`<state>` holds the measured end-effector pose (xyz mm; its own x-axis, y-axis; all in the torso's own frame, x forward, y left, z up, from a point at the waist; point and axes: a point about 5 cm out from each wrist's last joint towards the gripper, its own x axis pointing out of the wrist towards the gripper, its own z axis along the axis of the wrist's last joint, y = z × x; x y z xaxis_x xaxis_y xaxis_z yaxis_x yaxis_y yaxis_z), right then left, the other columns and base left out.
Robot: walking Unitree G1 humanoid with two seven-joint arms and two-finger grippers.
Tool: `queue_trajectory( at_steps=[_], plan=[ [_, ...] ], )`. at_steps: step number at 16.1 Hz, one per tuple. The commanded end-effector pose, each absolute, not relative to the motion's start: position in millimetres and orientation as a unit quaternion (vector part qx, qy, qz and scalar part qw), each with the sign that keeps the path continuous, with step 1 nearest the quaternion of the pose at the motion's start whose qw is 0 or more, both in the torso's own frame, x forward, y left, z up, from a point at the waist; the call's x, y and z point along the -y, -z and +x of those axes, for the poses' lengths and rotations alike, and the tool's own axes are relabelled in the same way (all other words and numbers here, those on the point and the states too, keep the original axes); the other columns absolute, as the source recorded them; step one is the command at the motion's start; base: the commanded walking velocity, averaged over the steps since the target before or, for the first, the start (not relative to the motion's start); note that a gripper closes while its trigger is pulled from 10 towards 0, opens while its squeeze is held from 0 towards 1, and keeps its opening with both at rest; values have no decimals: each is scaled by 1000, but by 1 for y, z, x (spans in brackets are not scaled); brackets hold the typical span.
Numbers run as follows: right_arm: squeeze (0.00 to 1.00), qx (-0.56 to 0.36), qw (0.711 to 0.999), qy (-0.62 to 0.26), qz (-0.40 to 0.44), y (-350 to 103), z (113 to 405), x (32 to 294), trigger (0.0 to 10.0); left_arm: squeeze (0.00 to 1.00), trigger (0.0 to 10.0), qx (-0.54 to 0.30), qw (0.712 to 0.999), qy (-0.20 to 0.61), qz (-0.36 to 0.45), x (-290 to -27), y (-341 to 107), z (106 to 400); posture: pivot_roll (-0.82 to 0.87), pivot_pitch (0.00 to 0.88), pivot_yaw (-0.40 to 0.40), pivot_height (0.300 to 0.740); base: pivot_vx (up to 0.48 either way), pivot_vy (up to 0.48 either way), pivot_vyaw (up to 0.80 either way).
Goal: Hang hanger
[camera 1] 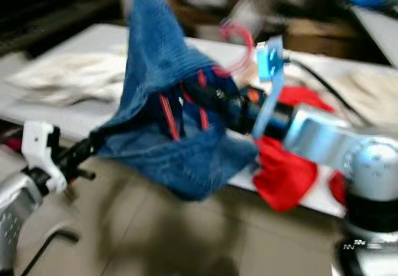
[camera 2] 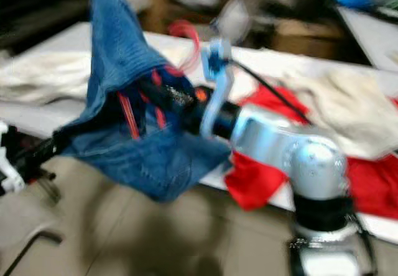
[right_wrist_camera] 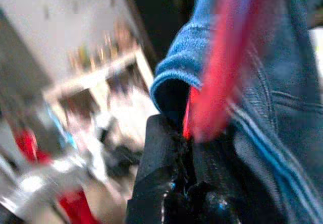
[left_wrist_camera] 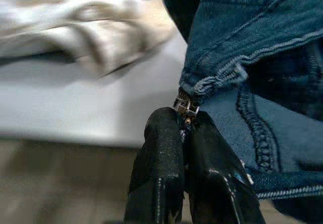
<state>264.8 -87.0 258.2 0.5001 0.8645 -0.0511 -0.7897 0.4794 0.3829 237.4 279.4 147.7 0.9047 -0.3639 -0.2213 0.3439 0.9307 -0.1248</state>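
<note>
Holding the denim garment (camera 1: 165, 111) up above the white bench (camera 1: 74, 111), you are pinching its zipper edge with the left gripper (left_wrist_camera: 185, 120), fingers closed on the fabric. Your right gripper (right_wrist_camera: 187, 133) is reaching inside the denim, clamping the red hanger (camera 1: 169, 117) together with the cloth. Red cloth (camera 1: 283, 170) is lying on the bench edge beneath your right arm.

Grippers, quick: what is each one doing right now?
Left gripper: shut on the edge of the blue denim garment, by its zipper.
Right gripper: shut on the red hanger inside the garment.
</note>
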Motion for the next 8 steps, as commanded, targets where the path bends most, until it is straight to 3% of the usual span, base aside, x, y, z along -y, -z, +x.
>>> queue_trajectory(
  at_steps=[1, 6, 8],
  plan=[
    [0, -129, 858, -479, 132, -253, 265, 92, 10000, 0, 0, -113, 980, 163, -22, -290, -155, 236, 49, 0, 41, 740, 0, 0, 800],
    [0, -180, 877, -444, 24, -223, 273, 115, 10000, 0, 0, -73, 984, 159, -11, -302, -174, 231, 51, 0, 32, 740, 0, 0, 800],
    [0, -182, 878, -442, 20, -221, 274, 116, 10000, 0, 0, -78, 984, 158, -9, -303, -173, 230, 56, 0, 25, 740, 0, 0, 800]
  ],
)
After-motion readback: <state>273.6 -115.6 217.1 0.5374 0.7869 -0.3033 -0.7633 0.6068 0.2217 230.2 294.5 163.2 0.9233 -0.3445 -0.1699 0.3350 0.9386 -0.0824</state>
